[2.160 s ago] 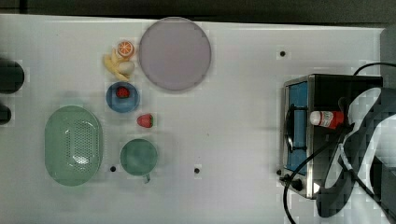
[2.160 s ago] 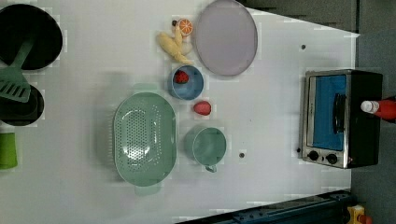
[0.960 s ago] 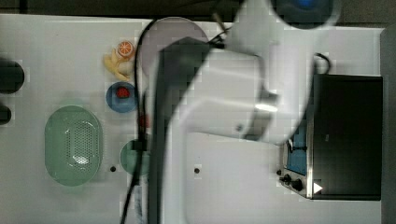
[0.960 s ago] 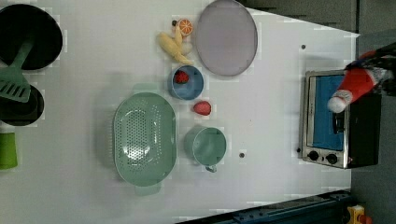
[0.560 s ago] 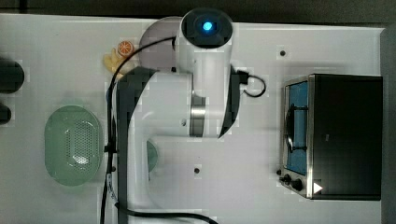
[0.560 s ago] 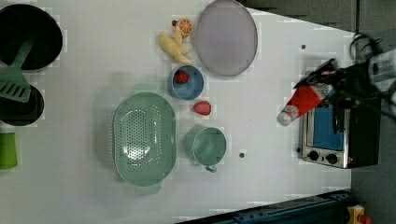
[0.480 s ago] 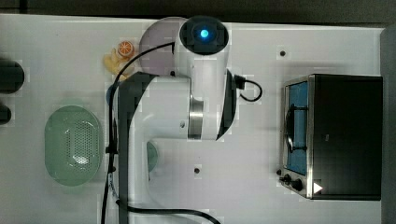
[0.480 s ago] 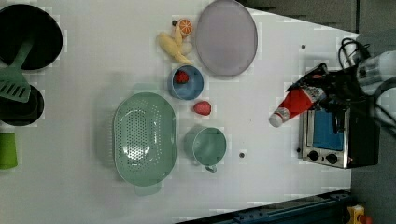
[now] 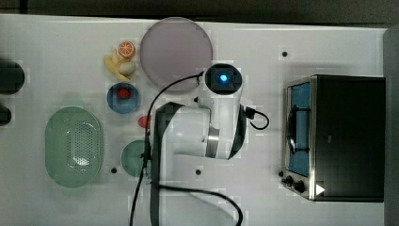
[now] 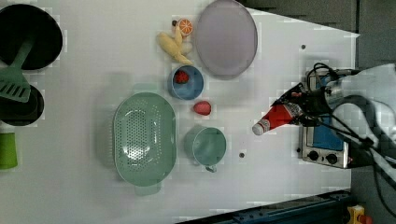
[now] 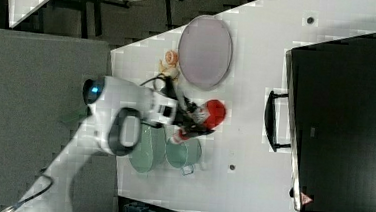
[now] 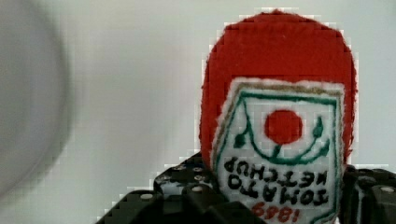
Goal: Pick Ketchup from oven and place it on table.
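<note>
The Ketchup (image 10: pixel 275 119) is a red bottle with a white cap, and my gripper (image 10: pixel 295 112) is shut on it. It hangs tilted above the table (image 10: pixel 261 186), cap toward the left view's lower left, between the teal cup and the oven (image 10: pixel 324 140). The wrist view has the Ketchup (image 12: pixel 280 107) close up, red body and "Tomato Ketchup" label, between my black fingers (image 12: pixel 187 196). In the right view the Ketchup (image 11: pixel 211 111) sits at my gripper (image 11: pixel 191 117), well off the oven (image 11: pixel 345 122). My arm (image 9: pixel 216 117) hides the bottle in the top view, left of the oven (image 9: pixel 348 136).
A grey-purple plate (image 10: pixel 226 37), a blue bowl (image 10: pixel 186 83) with a strawberry, a loose strawberry (image 10: pixel 202 108), a teal cup (image 10: pixel 205 145) and a green colander (image 10: pixel 144 137) lie toward the left view's left of the bottle. Black pans and a spatula (image 10: pixel 14 79) line the far left edge.
My arm has carried the Ketchup away from the oven toward the left view's left and down toward the table. In the top view the arm has swung lower over the table's middle.
</note>
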